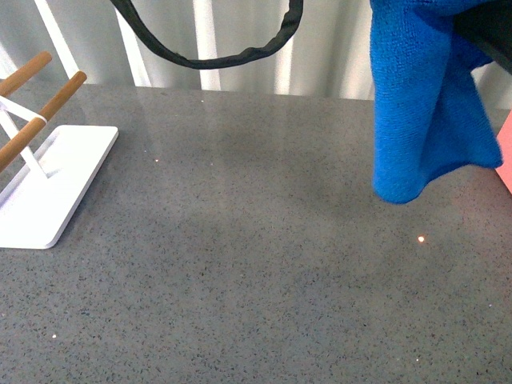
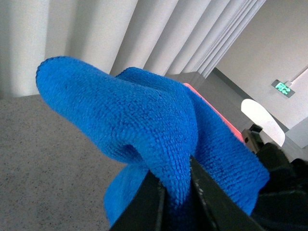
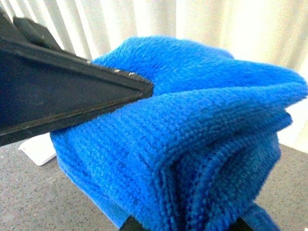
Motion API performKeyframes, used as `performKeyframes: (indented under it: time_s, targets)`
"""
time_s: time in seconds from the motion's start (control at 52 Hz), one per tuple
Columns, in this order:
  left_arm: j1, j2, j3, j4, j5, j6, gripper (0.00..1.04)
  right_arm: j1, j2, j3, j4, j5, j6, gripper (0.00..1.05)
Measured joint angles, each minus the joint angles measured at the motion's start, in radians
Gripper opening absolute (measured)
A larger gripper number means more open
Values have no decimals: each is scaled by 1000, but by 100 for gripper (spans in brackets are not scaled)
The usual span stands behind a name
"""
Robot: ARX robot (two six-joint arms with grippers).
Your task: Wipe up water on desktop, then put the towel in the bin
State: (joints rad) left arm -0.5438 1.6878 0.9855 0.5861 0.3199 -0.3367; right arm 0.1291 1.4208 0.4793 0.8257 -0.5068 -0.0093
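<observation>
Now we hold the towel (image 1: 424, 104) high off the desktop (image 1: 240, 240), pinched in the left gripper (image 2: 175, 188) — near the bin (image 1: 507, 156), likely for dropping. The right gripper grips the towel too.

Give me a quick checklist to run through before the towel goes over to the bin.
1. Left hand clamped on towel: ok, cloth pinched.
2. Second grip: ok; a black finger lies across the towel in the right wrist view.
3. Towel clear of desktop: ok, it hangs above it.
4. Bin opening located: cannot tell; only a pink corner shows beside the towel.
5. Water wiped up: cannot tell; no puddle visible on the glossy surface.
</observation>
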Motion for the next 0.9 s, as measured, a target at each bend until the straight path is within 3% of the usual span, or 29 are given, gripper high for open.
performKeyframes:
  time_s: [0.173, 0.327, 0.443, 0.712, 0.847, 0.905]
  targets:
    - [71, -20, -2, -26, -3, -2, 42, -45, -38, 21, -25, -6, 18, 4]
    - [244, -108, -84, -54, 10, -5, 76, -108, -72, 34, -32, -6, 53, 4]
    - [354, -243, -187, -198, 29, 28, 99, -128, -82, 34, -31, -18, 71, 4]
    - [611, -857, -478, -514, 214, 124, 98, -167, -63, 31, -6, -27, 82, 4]
    - [856, -1000, -525, -557, 353, 80, 98, -167, -53, 30, -6, -25, 82, 4]
    - [889, -1056, -616, -394, 149, 167, 85, -167, -53, 30, -6, -25, 82, 4]
